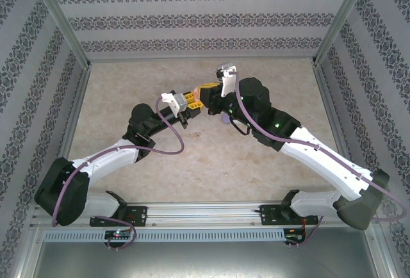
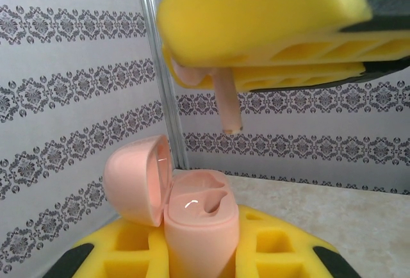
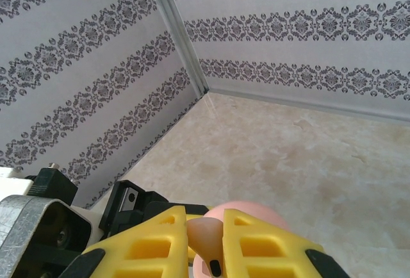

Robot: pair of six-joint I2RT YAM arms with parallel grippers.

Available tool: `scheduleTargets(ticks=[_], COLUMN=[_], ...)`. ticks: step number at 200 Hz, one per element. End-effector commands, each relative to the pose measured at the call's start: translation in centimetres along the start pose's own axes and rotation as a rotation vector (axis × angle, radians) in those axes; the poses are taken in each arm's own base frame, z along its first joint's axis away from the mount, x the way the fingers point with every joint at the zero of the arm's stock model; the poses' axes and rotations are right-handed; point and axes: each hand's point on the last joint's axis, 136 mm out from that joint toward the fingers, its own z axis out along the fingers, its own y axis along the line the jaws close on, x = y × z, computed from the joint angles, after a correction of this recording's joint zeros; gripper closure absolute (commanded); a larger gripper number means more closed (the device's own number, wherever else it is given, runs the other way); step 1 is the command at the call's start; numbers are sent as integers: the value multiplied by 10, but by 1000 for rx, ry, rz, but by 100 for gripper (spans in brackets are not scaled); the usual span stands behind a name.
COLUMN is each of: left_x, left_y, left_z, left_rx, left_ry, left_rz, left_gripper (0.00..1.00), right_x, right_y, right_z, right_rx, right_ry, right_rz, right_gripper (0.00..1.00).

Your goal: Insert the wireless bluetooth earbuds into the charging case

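The pink charging case (image 2: pixel 202 223) stands upright with its lid (image 2: pixel 138 179) swung open to the left, and my left gripper (image 2: pixel 202 255) is shut on its body. Both sockets in it look empty. Directly above it hangs a pinkish earbud (image 2: pixel 225 102), stem pointing down, pinched between the yellow fingers (image 2: pixel 269 9) of my right gripper (image 3: pixel 205 236). In the right wrist view the earbud (image 3: pixel 204 233) sits between the pads with the case (image 3: pixel 256 215) just beneath. From above, both grippers (image 1: pixel 186 104) (image 1: pixel 208 91) meet over the middle of the table.
A small purple object (image 1: pixel 223 119) lies on the beige table (image 1: pixel 269 86), partly hidden under the right arm. Patterned walls with metal posts (image 2: pixel 160 79) close in the back and sides.
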Motion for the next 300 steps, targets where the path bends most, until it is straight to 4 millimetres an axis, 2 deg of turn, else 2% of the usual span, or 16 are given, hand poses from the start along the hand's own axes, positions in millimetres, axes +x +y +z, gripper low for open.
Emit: scheduleTargets(ticks=[1, 62, 113, 182, 234, 260, 300], left_x=[-40, -46, -48, -54, -56, -53, -49], left_y=[-8, -9, -9, -8, -8, -7, -5], left_z=[1, 0, 0, 0, 0, 1, 1], left_rx=[32, 35, 34, 27, 29, 26, 9], left_ry=[-112, -125, -126, -139, -143, -135, -132], left_rz=[41, 44, 47, 52, 47, 41, 28], left_gripper=[100, 100, 100, 100, 100, 100, 100], right_x=[3, 15, 22, 32, 42, 38, 16], right_y=[5, -2, -11, -13, -9, -10, -12], right_z=[6, 15, 15, 9, 12, 10, 6], right_rx=[-27, -13, 5, -9, -33, -21, 6], right_ry=[-4, 23, 32, 54, 95, 82, 38], right_rz=[16, 33, 49, 45, 46, 52, 63], right_gripper=[84, 85, 85, 86, 85, 76, 61])
